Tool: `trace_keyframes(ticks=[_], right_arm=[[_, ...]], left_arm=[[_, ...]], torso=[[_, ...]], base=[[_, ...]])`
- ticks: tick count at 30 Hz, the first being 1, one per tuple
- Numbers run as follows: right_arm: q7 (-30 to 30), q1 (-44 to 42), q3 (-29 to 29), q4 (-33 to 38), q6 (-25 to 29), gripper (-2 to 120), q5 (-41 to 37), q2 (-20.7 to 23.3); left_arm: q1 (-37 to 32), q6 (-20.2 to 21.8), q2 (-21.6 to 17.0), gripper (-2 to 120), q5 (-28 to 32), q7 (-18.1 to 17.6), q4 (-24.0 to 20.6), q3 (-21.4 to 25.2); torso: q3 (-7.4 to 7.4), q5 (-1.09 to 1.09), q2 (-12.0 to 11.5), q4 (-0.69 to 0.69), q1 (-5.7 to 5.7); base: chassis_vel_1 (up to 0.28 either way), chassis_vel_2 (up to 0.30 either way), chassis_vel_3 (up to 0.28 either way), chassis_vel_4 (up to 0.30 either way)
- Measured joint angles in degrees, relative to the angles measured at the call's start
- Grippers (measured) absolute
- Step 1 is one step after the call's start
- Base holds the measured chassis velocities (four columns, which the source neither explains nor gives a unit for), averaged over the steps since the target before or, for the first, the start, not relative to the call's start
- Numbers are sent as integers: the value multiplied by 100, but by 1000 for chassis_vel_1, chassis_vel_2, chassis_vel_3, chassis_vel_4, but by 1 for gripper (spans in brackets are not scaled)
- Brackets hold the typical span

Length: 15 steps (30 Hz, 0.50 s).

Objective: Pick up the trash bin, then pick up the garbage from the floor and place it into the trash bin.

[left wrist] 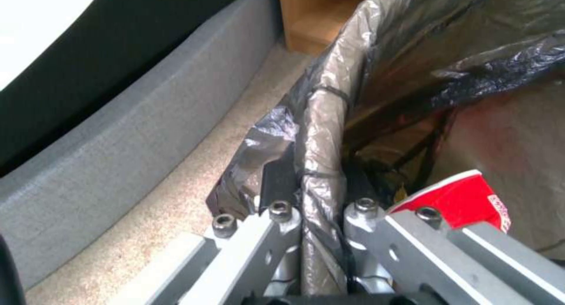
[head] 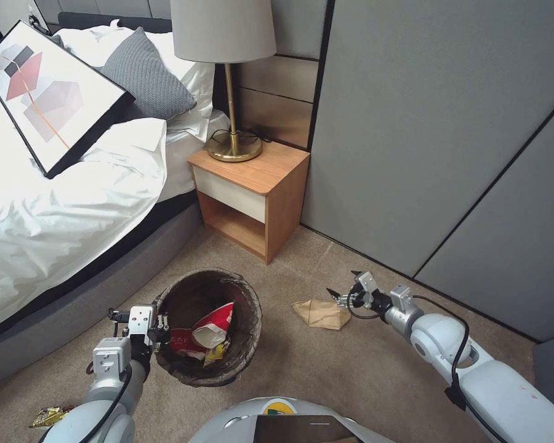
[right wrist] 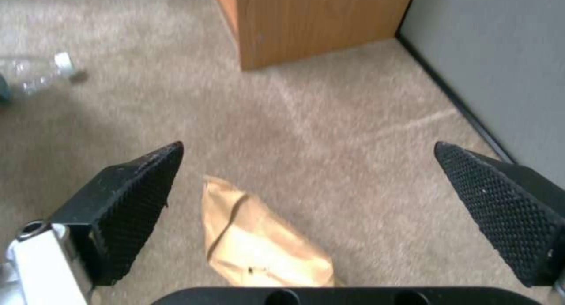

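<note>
Carpet (head: pixel 326 369): left gripper (left wrist: pixel 321 208) clamps trash bin (head: pixel 209 329) rim. Right gripper (right wrist: pixel 306 181), spread wide, hangs over paper bag (right wrist: pixel 259 243); its wrist view adds a bottle (right wrist: pixel 35 71).

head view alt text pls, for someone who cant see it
The left hand grips the rim of the trash bin, which holds red and yellow wrappers, while the open right hand reaches a tan paper bag on the carpet. Behind stand a bed and a wooden nightstand with a lamp.

Even, soft indoor light; wrist views blurred, head view bowed at edges.
</note>
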<state>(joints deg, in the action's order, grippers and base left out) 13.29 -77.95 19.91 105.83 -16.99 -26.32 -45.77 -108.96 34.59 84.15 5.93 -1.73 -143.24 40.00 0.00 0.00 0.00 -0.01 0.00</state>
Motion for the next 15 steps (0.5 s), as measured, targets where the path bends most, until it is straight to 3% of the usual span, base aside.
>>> trace_keyframes(ticks=[15], right_arm=[[-32, 670, -866, -881, 25, 100, 208, -242]], left_arm=[[47, -1, -3, 2, -29, 28, 0, -1]], torso=[[0, 0, 0, 2, 0]], base=[[0, 0, 0, 0]])
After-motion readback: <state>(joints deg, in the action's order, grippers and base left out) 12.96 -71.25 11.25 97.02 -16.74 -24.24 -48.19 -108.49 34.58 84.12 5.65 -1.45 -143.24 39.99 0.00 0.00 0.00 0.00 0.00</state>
